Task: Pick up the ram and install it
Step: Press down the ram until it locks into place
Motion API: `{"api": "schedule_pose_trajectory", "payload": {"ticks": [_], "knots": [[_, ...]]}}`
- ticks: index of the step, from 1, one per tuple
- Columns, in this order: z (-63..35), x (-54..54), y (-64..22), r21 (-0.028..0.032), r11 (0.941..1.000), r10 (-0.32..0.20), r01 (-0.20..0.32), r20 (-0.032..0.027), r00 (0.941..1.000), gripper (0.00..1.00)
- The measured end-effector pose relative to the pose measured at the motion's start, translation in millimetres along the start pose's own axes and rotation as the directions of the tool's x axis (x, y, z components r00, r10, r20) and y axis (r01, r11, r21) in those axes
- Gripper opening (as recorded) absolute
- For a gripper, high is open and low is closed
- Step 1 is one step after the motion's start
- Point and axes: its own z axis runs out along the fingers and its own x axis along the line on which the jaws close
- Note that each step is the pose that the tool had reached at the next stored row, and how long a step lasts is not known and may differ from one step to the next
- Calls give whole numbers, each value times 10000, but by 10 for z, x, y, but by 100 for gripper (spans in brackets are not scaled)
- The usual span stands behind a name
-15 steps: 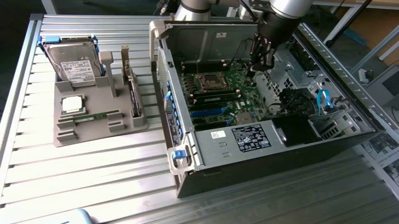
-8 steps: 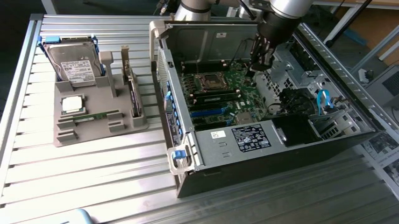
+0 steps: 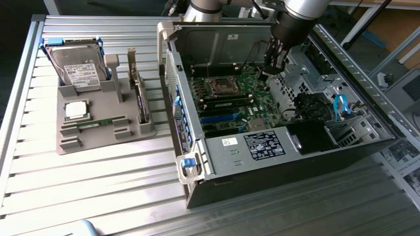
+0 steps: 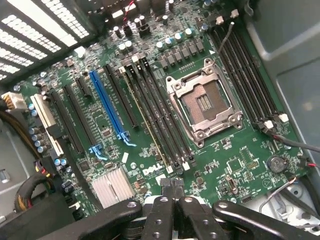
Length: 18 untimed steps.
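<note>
The gripper hangs inside the open computer case, above the motherboard, with its fingers pressed together and nothing between them. A ram stick lies flat in the gray holder on the table, well apart from the gripper. One ram stick already appears seated in a slot beside the empty processor socket. Risk: descending here with closed fingers could strike the board, the socket pins or the loose wires nearby.

ram | thin green stick | lying flat, gray holder
</note>
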Motion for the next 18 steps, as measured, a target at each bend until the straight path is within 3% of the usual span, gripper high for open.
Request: {"api": "schedule_pose_trajectory", "payload": {"ticks": [9, 18], "knots": [[0, 0, 0, -26, 9976, 697, -697, 17, 9976, 11], [0, 0, 0, -53, 9903, 1385, -1385, 33, 9904, 11]]}}
